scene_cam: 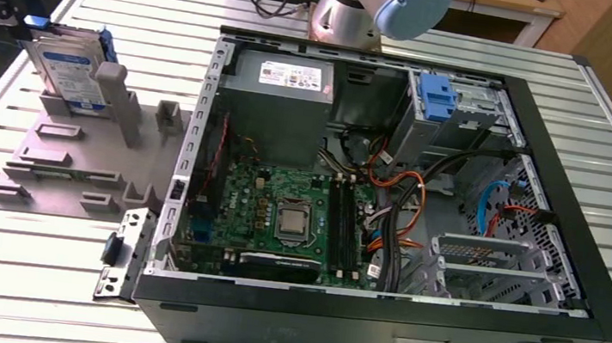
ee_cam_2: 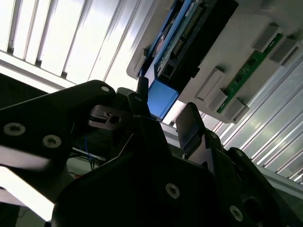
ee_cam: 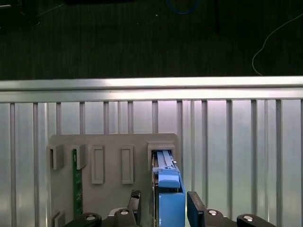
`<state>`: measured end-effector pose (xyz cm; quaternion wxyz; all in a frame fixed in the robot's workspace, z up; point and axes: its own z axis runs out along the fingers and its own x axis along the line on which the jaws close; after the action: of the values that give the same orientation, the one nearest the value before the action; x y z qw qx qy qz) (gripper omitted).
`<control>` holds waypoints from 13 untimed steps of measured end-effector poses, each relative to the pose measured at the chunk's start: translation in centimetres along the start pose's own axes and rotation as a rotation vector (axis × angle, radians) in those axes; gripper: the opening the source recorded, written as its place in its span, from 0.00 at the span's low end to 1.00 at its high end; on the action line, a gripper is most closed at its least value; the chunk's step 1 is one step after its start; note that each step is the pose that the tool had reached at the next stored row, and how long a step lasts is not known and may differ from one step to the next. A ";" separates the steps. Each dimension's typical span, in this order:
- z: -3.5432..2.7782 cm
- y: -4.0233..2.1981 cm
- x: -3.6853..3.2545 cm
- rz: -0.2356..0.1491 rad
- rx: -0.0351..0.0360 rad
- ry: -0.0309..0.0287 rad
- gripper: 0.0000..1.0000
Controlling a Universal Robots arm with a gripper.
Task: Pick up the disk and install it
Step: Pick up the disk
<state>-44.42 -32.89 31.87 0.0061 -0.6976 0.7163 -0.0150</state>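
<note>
The disk, silver-grey with a white-and-blue label and a blue bracket, stands on edge in a slot of the grey fixture at the exterior view's left. My black gripper hovers at its upper end. In the first wrist view the gripper is open, with one finger on each side of the blue bracket of the disk and a small gap on each side. The second wrist view shows the gripper straddling the blue end of the disk in the same way.
An open computer case lies to the exterior view's right, with a motherboard, cables and a blue-tabbed drive bay. A green memory stick sits in another fixture slot. The slatted table's edge runs just beyond the fixture. The arm's base stands behind the case.
</note>
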 end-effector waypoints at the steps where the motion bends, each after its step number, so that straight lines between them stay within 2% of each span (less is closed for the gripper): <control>1: 0.08 0.00 0.00 0.000 0.0003 -0.0001 0.51; 9: 1.08 -0.04 -0.02 0.002 -0.0069 0.0004 0.51; 13: 1.52 -0.03 -0.02 0.002 -0.0074 0.0004 0.51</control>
<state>-44.35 -32.89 30.36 0.0034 -0.6970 0.7169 -0.0125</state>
